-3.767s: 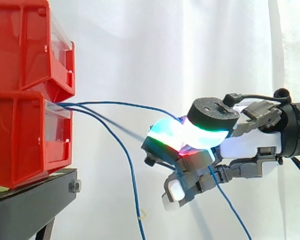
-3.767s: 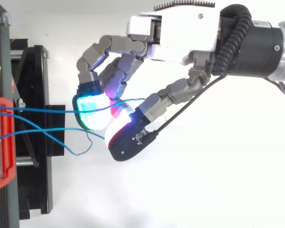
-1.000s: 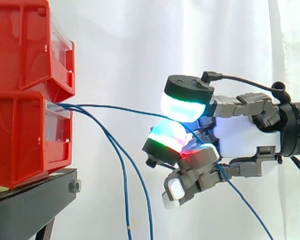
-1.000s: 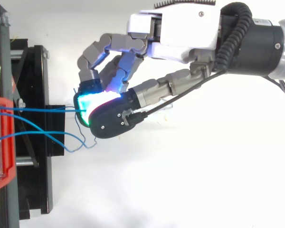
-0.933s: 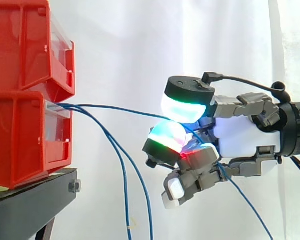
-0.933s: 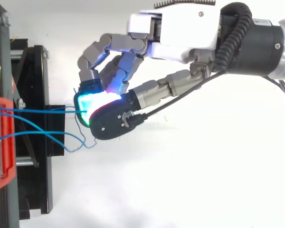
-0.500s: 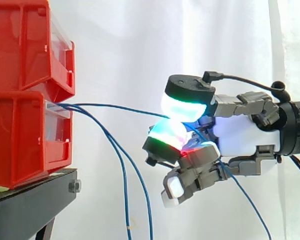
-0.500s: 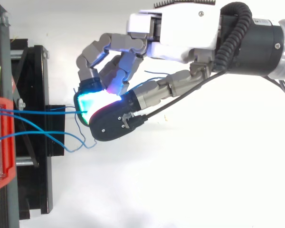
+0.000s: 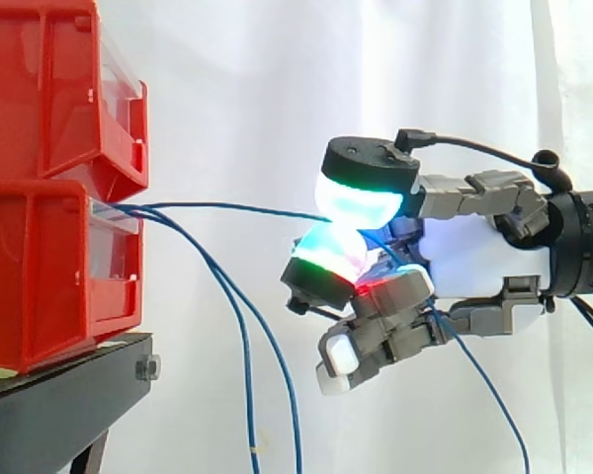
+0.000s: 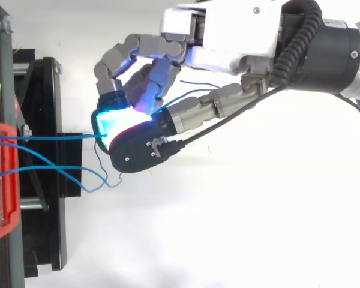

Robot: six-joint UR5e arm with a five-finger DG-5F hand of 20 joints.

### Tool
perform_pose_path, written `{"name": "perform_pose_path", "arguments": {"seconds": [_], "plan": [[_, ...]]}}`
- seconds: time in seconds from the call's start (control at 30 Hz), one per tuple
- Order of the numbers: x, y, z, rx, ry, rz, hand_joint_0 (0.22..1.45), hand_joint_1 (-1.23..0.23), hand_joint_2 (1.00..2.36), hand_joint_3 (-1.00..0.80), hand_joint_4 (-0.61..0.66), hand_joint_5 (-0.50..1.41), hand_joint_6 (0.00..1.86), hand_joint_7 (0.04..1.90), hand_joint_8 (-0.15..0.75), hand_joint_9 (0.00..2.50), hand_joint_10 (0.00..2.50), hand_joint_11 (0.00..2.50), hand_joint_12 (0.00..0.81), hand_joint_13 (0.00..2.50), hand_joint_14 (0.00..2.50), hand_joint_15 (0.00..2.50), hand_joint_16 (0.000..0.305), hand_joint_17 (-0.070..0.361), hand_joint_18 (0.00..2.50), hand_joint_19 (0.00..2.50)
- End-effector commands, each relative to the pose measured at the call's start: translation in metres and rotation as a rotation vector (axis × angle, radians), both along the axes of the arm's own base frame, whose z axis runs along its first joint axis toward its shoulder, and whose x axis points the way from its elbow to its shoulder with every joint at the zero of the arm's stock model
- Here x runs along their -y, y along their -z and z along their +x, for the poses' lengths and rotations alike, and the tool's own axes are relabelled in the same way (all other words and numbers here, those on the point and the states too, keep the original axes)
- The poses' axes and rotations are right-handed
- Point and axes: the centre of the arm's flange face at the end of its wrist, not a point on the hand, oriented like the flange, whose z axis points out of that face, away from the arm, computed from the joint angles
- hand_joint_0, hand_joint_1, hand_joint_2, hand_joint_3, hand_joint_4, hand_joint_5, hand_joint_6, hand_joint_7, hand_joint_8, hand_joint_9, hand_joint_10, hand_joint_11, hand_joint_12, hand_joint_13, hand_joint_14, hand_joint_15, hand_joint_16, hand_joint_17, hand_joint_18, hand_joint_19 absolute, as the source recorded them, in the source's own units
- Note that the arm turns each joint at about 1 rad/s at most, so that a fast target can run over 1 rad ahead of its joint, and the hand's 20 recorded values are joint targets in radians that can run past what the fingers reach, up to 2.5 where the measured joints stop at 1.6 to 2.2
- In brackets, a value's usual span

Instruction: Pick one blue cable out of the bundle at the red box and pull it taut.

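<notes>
Raised a little vs. half a sec ago, the grey-and-white robot hand (image 9: 474, 262) is now set higher against the white curtain (image 9: 237, 79), and in the top view the wrist is shifted likewise. Approx. 4 s ago the thin blue cable (image 9: 227, 208) was only arched loosely over a finger; since then the thumb has been brought down onto it. The cable is now pinched btwn the cyan-green thumb pad (image 9: 361, 202) and the green finger pad (image 9: 326, 259) below it. The remaining fingers are curled underneath.

From the mouth of the lower red plastic box (image 9: 40, 267) the held cable is run almost level and nearly straight to the pinch. In the top view the cable (image 10: 54, 137) is likewise drawn as a straight line. Its free end is left hanging below the palm. Other loose blue cables (image 9: 242, 326) are left drooping from the same box, apart from the hand, down past the black metal stand (image 9: 59, 405).

One cable is thus judged singled out and most slack removed. Only a short further pull away from the box is judged needed, w/ care that the thin cable is not slipped from the pads.
</notes>
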Motion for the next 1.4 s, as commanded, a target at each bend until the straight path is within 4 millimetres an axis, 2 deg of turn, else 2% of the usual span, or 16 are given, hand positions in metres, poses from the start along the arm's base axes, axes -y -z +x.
{"name": "perform_pose_path", "arguments": {"seconds": [0.0,0.2,0.43,1.2,1.3,1.37], "plan": [[0.001,-0.008,-0.003,0.001,0.002,-0.002,0.67,-0.84,1.02,-0.05,0.13,-0.14,0.90,1.43,0.366,1.17,0.01,1.47,0.390,0.74,0.02,0.56,0.054,0.121,0.62,0.42],[0.002,-0.021,-0.016,-0.077,0.020,-0.101,0.68,-0.84,1.02,-0.07,0.12,-0.14,0.91,1.44,0.354,1.16,0.01,1.47,0.387,0.73,0.02,0.56,0.054,0.121,0.59,0.41],[0.005,-0.017,-0.021,-0.122,0.018,-0.186,0.69,-0.83,1.02,-0.08,0.11,-0.14,0.92,1.42,0.344,1.14,0.01,1.45,0.381,0.71,0.02,0.55,0.054,0.121,0.57,0.40],[0.010,-0.016,-0.022,-0.128,0.024,-0.193,0.69,-0.82,1.02,-0.11,0.12,-0.15,0.92,1.39,0.353,1.11,0.01,1.44,0.383,0.69,0.02,0.54,0.054,0.121,0.55,0.40],[0.010,-0.011,-0.024,-0.136,0.024,-0.193,0.69,-0.82,1.02,-0.11,0.12,-0.15,0.92,1.38,0.354,1.10,0.01,1.43,0.383,0.69,0.02,0.54,0.054,0.121,0.55,0.40],[0.011,0.001,-0.029,-0.157,0.022,-0.194,0.69,-0.82,1.02,-0.11,0.12,-0.15,0.92,1.38,0.354,1.11,0.01,1.43,0.382,0.69,0.02,0.54,0.054,0.121,0.55,0.40]]}}
